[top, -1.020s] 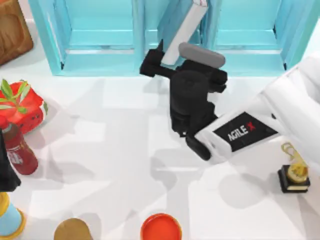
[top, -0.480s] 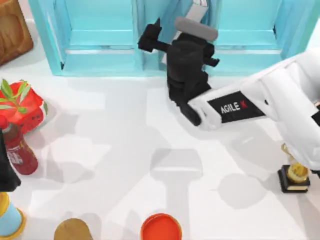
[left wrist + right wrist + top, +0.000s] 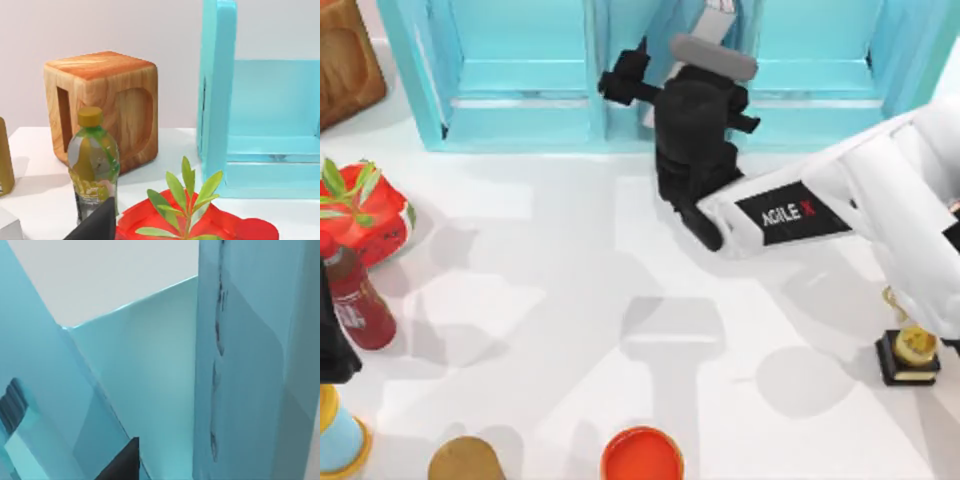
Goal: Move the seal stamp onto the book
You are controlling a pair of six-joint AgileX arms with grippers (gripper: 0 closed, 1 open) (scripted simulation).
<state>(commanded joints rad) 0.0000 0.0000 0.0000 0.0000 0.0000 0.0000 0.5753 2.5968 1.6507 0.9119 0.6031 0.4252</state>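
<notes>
Spanning the scene, white table (image 3: 570, 300) carries light-blue shelf unit (image 3: 520, 80) (rear edge). Right gripper (image 3: 665, 85), at shelf front: finger state cannot be told. Book (image 3: 705, 40) shows white page edges.

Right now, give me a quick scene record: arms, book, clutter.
right gripper: at the light-blue shelf unit, against the middle compartment
book: leaning in that compartment, white page edge showing past the gripper
left arm: parked at the table's left edge
near left arm: dark red bottle
right side: gold trophy
front edge: red bowl
back left: wooden block
</notes>
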